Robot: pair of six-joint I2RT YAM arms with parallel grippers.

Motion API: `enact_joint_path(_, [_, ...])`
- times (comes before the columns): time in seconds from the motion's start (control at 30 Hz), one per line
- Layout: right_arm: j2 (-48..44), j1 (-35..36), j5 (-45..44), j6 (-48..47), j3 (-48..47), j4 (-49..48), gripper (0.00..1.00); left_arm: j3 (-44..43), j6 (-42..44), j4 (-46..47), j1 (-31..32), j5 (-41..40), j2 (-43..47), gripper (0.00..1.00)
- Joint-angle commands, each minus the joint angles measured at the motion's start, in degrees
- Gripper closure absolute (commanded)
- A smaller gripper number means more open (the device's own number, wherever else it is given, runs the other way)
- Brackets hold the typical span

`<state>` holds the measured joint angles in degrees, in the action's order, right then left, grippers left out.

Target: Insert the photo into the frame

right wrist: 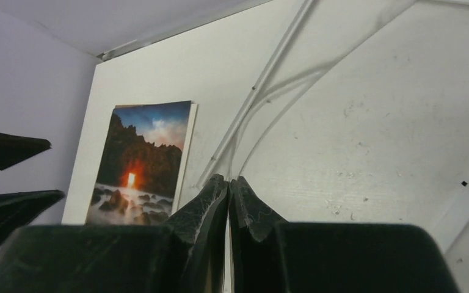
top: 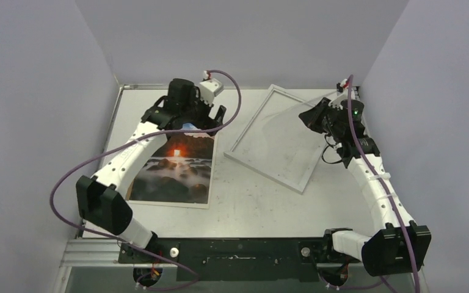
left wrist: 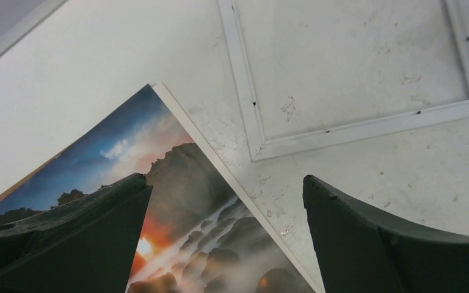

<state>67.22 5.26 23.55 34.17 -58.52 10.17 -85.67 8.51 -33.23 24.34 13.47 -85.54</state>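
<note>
left gripper [left wrist: 226, 179]: jaws wide apart | photo [left wrist: 165, 165]: flat beneath, under one finger | frame [left wrist: 248, 104]: corner just ahead of fingertips, near photo, not touching

left arm [top: 131, 152] and right arm [top: 378, 189]: white curved links with rows of small dark holes, black joint housings. purple cable [top: 53, 194] loops off each. green LED [top: 356, 112] upper right, on the right wrist. black base plate [top: 244, 256] bottom centre. left gripper [left wrist: 225, 177], right gripper [right wrist: 229, 180]: dark, scuffed wedge fingers.
</note>
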Motion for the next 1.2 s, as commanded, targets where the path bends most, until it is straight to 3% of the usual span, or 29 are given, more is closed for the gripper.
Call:
enact_joint_path(0.0, [-2.49,0.14,-8.10,-5.51,-10.72,9.22,0.95,0.19,1.54,6.46,3.80,-4.69,-7.83,0.04])
enact_joint_path(0.43, [-6.41,0.04,-19.53,-13.58,-24.05,27.57,0.95,-11.36,-0.90,15.48,9.49,-11.63,-30.76,0.00])
enact_joint_path(0.5, [-6.61,-0.02,-19.35,-13.96,-24.97,28.71,0.95,-12.84,-1.47,17.01,9.50,-12.57,-33.13,0.09])
enact_joint_path(0.77, [-6.60,-0.05,-20.85,-15.47,-29.16,31.89,0.95,-19.81,-2.39,15.69,9.50,-9.29,-41.07,0.27])
enact_joint_path(1.17, [-6.50,-0.07,-22.64,-15.45,-31.84,33.37,0.95,-22.82,-7.22,15.01,9.25,-9.17,-47.21,0.33])
